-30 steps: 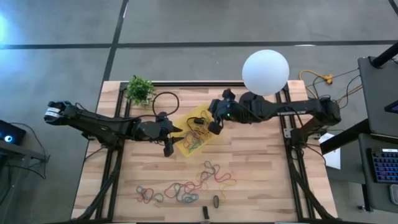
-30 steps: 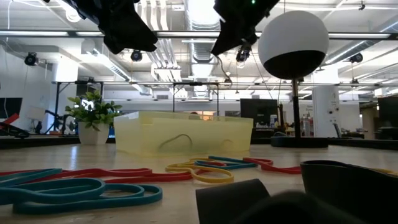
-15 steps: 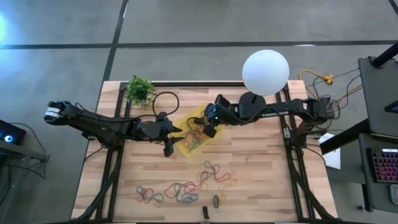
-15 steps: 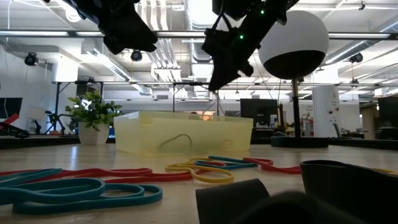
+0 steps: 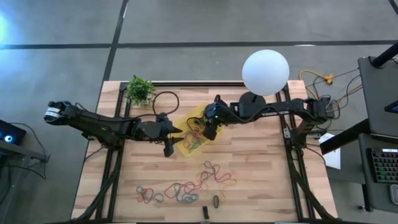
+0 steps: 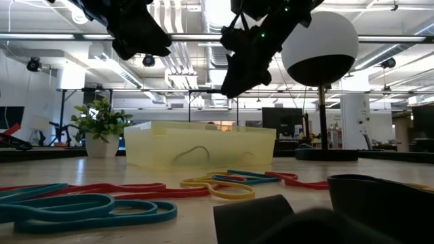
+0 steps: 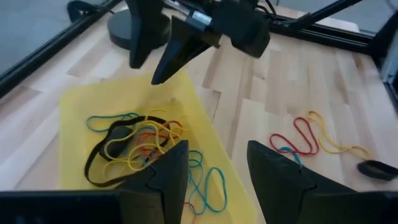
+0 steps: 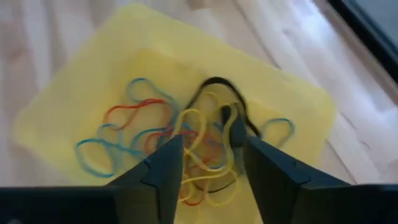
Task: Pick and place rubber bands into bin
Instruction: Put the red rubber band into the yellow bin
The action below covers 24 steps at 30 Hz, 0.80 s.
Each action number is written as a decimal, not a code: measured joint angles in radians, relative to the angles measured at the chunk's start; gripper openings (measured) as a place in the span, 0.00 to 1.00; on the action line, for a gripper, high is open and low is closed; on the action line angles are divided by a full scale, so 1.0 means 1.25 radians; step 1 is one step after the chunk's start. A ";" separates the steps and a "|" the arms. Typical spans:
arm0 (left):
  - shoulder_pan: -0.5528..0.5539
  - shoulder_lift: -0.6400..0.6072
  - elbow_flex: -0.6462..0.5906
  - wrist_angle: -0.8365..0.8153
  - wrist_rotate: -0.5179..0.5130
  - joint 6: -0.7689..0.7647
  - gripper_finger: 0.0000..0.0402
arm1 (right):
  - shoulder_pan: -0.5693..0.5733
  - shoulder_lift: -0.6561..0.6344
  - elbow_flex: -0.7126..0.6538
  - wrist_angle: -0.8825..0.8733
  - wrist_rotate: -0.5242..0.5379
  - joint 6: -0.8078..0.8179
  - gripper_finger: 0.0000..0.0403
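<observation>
A: What is sitting on the pale wooden plank tabletop [image 5: 261, 162]?

B: The biggest thing is a white globe lamp on a black round base [image 5: 265, 72], standing at the far edge. The 2 dark arms are reaching in from either side and meeting over the small shallow translucent yellow plastic bin [image 5: 191, 132], which is lying near the middle of the tabletop, toward the far side.

A: How is the right gripper [image 8: 208, 163] standing?

B: It is hanging above the bin, pointing down into it. In its wrist view the jaws are standing apart with nothing between them; only the bin's contents are showing in the gap.

A: And the left gripper [image 7: 211, 168]?

B: It is hovering at the bin's left edge. Its jaws are also standing apart and gripping nothing.

A: Where are the rubber bands?

B: A tangle of thin coloured rubber bands [image 7: 137, 140] in yellow, blue, red and black is lying inside the bin. More loose rubber bands [image 5: 186, 185] in red, blue and yellow are lying scattered along the near part of the tabletop, well apart from the bin. A small green potted plant [image 5: 140, 90] is standing at the far left corner.

A: Anything smaller?

B: 2 small dark oblong pieces [image 5: 215, 201] are lying at the near edge, just beside the scattered bands.
</observation>
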<state>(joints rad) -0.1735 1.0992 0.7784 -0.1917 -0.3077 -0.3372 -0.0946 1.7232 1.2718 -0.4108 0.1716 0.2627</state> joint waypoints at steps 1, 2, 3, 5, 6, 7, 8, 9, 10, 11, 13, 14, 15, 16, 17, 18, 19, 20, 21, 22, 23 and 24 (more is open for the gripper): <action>-0.001 0.000 0.000 0.000 0.014 0.000 0.37 | 0.003 -0.002 0.002 -0.002 -0.015 -0.010 0.40; -0.003 0.000 0.000 0.000 0.029 -0.001 0.37 | 0.008 -0.006 0.003 -0.003 -0.029 -0.023 0.41; -0.004 0.000 0.000 0.000 0.046 -0.001 0.37 | 0.014 -0.009 0.004 -0.003 -0.037 -0.034 0.43; -0.010 0.000 0.000 -0.001 0.079 -0.001 0.37 | 0.031 -0.020 0.004 -0.006 -0.039 -0.054 0.44; -0.013 0.000 0.000 -0.003 0.094 -0.001 0.37 | 0.041 -0.027 0.004 -0.014 -0.042 -0.066 0.45; -0.017 0.000 0.000 -0.006 0.107 -0.001 0.37 | 0.052 -0.034 0.004 -0.023 -0.042 -0.078 0.45; -0.021 0.000 0.000 -0.006 0.118 -0.001 0.37 | 0.063 -0.043 0.004 -0.037 -0.043 -0.091 0.45; -0.026 0.000 0.000 -0.008 0.131 -0.001 0.37 | 0.075 -0.048 0.004 -0.054 -0.042 -0.103 0.44; -0.032 0.000 0.000 -0.010 0.143 -0.001 0.37 | 0.086 -0.057 0.004 -0.074 -0.042 -0.112 0.44; -0.037 0.000 0.000 -0.012 0.159 -0.001 0.37 | 0.098 -0.063 0.004 -0.100 -0.042 -0.120 0.44; -0.052 0.000 0.000 -0.026 0.186 -0.003 0.37 | 0.124 -0.077 0.003 -0.146 -0.042 -0.126 0.43; -0.059 0.000 0.000 -0.037 0.202 -0.013 0.37 | 0.138 -0.084 0.003 -0.173 -0.042 -0.126 0.42; -0.070 0.000 0.000 -0.052 0.216 -0.019 0.37 | 0.152 -0.092 0.003 -0.199 -0.042 -0.126 0.42; -0.083 0.000 0.000 -0.069 0.227 -0.029 0.37 | 0.166 -0.100 0.003 -0.225 -0.042 -0.123 0.42; -0.096 0.000 0.000 -0.091 0.238 -0.040 0.37 | 0.181 -0.106 0.003 -0.250 -0.041 -0.117 0.41; -0.112 0.003 0.000 -0.114 0.241 -0.051 0.37 | 0.195 -0.112 0.002 -0.275 -0.041 -0.107 0.41; -0.127 0.007 0.000 -0.131 0.243 -0.064 0.37 | 0.209 -0.118 -0.001 -0.301 -0.039 -0.094 0.40; -0.143 0.011 0.000 -0.150 0.245 -0.080 0.37 | 0.222 -0.123 -0.004 -0.326 -0.035 -0.077 0.40; -0.159 0.017 0.000 -0.166 0.245 -0.095 0.37 | 0.234 -0.130 -0.008 -0.340 -0.033 -0.061 0.39; -0.175 0.024 0.000 -0.171 0.245 -0.112 0.37 | 0.248 -0.139 -0.015 -0.347 -0.033 -0.043 0.39; -0.190 0.033 0.000 -0.170 0.245 -0.129 0.37 | 0.261 -0.151 -0.024 -0.352 -0.032 -0.025 0.38; -0.205 0.044 0.000 -0.167 0.245 -0.144 0.37 | 0.272 -0.163 -0.035 -0.356 -0.032 -0.008 0.38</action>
<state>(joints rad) -0.4295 1.1538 0.7784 -0.4000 -0.0012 -0.5172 0.2459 1.5196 1.2287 -0.8561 0.1310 0.2530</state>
